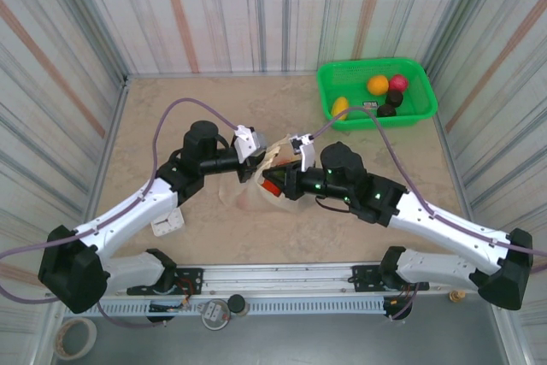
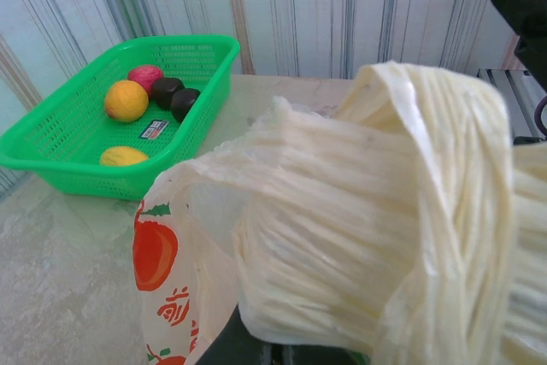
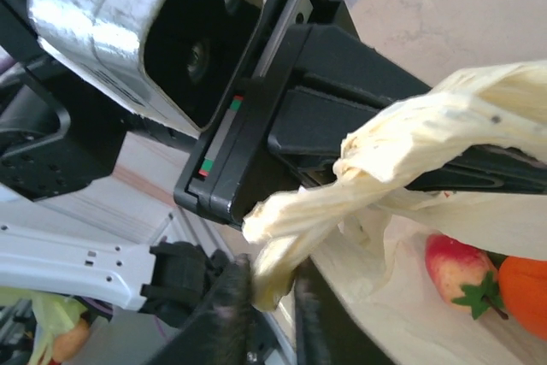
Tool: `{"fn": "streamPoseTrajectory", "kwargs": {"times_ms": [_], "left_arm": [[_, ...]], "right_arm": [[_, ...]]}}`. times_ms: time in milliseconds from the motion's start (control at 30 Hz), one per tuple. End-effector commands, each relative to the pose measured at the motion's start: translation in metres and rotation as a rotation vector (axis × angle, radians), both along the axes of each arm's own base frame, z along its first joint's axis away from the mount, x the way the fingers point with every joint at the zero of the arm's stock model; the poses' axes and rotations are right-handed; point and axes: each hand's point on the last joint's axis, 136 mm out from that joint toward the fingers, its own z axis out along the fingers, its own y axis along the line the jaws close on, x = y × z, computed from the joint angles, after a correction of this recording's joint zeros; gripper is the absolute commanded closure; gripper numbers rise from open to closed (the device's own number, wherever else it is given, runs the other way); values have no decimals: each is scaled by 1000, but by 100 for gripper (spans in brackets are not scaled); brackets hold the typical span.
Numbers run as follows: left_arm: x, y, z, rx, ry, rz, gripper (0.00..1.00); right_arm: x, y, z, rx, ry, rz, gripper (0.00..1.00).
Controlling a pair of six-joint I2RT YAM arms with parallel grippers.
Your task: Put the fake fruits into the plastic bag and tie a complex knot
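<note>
The table (image 1: 171, 100) carries everything, and the plastic bag (image 2: 342, 237) lies near its middle. I give every place from this bag.

The left arm (image 1: 128, 211) comes to the bag from its left side and the right arm (image 1: 444, 220) from its right side, so the two wrists meet just above it. The green basket (image 1: 367, 63) stands well apart from the bag, behind it and to the right, in the far corner.

The bag's handle strips are gathered and twisted into a thick cream bunch above the bag's mouth. The left gripper (image 1: 267, 160) is fully closed and it has one strip of this bunch. The right gripper (image 3: 272, 314) has its fingers almost together, and they pinch the thin end of another strip.

Inside the bag I see a red fruit (image 3: 453, 267) and, touching it, an orange fruit (image 3: 523, 292). In the basket, away from the bag, lie an orange-yellow fruit (image 1: 378, 85), a pink fruit (image 1: 398, 83), a yellow fruit (image 1: 340, 106) and two dark fruits (image 1: 389, 104).
</note>
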Motion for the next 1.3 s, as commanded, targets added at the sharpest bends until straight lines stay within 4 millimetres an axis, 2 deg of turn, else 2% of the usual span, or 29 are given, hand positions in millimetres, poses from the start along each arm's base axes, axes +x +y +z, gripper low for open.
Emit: {"fn": "streamPoseTrajectory", "kwargs": {"times_ms": [0, 100, 333, 533, 667, 833, 1000, 1133, 1267], "left_arm": [[-8, 2, 4, 4, -28, -15, 100], [-9, 1, 5, 2, -29, -17, 100], [-9, 2, 5, 5, -35, -8, 100], [1, 10, 7, 12, -66, 70, 100], [13, 19, 8, 23, -97, 154, 100], [23, 25, 7, 43, -113, 221, 100], [40, 40, 5, 75, -141, 347, 100], [64, 62, 0, 121, -156, 524, 100], [91, 87, -18, 192, -132, 711, 100]], "right_arm": [[4, -8, 3, 13, -20, -34, 93], [3, -16, 11, 35, -36, -43, 100], [-1, -18, 9, 35, -29, -29, 100], [-3, -24, -14, -39, -2, -33, 100], [-2, -37, -36, -107, 18, -73, 100], [-2, -52, -50, -164, 23, -109, 100], [2, -80, -64, -242, 32, -199, 100], [9, -118, -89, -341, 83, -347, 100], [13, -157, -116, -416, 150, -508, 100]]}}
